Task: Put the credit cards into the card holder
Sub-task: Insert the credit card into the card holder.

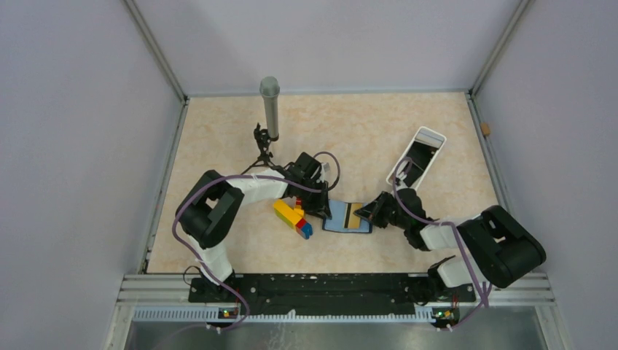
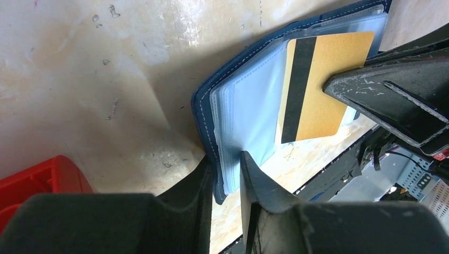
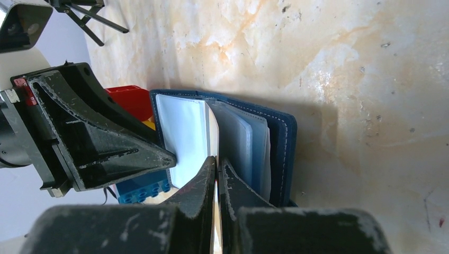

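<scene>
A navy card holder (image 2: pixel 249 100) lies open near the middle of the table (image 2: pixel 79 79), a little toward the near edge, with its stack of clear, pale sleeves fanned apart. A yellow-gold card (image 2: pixel 328 79) with a black stripe sits over the holder's right half, its leading part among the sleeves. Whether it has entered a slot cannot be told. No greyish card shows in any view.

The right claw (image 3: pixel 218 161) reaches in from the right and is pressed together on the yellow-gold card, gripping its outer edge. The left claw (image 2: pixel 226 159) reaches in from the left and is part open at the holder's left edge.

Just left of the holder sits a cluster of toy bricks (image 1: pixel 293 216) in yellow, red and blue. A white tray (image 1: pixel 430 138) lies well apart, toward the far right.

The step in hand appears to be feeding the first card into a sleeve. The next move probably calls for lining the card's leading edge up with a slot mouth and sliding it in while the left claw steadies the holder. The soft sleeves could buckle, or the holder could shift.
</scene>
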